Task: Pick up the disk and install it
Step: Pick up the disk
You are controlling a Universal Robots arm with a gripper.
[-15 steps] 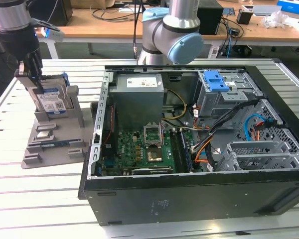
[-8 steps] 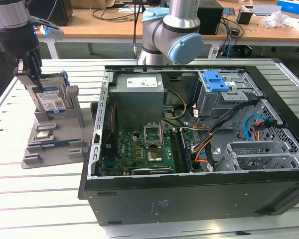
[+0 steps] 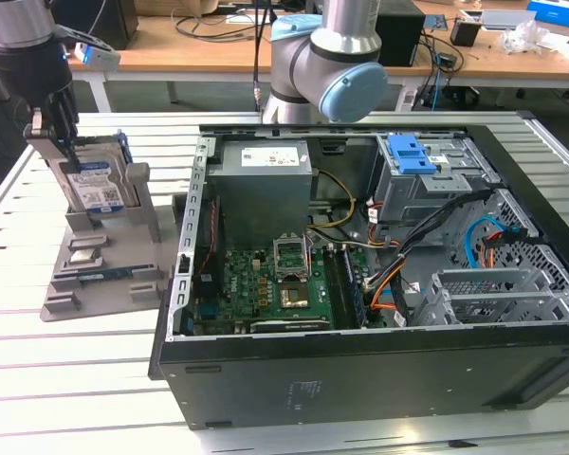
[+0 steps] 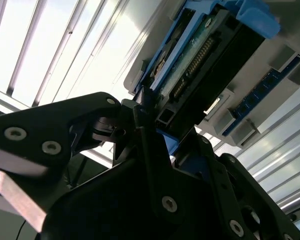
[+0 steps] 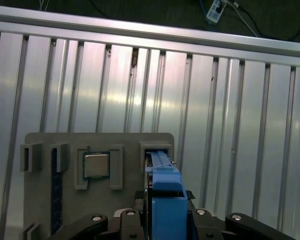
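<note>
Your gripper (image 3: 64, 142) straddles the blue-railed silver disk (image 3: 100, 190) in its grey stand (image 3: 114, 248), clamped on it; a skewed pull could jam it.

A slatted aluminium desk (image 3: 38, 379) gleams under bright overhead light. Behind it runs a long wooden desk (image 3: 171, 52) strewn with cables (image 3: 209, 21).

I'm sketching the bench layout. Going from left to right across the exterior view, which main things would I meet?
disk → grey power supply box → blue latch → lower metal cage
</note>
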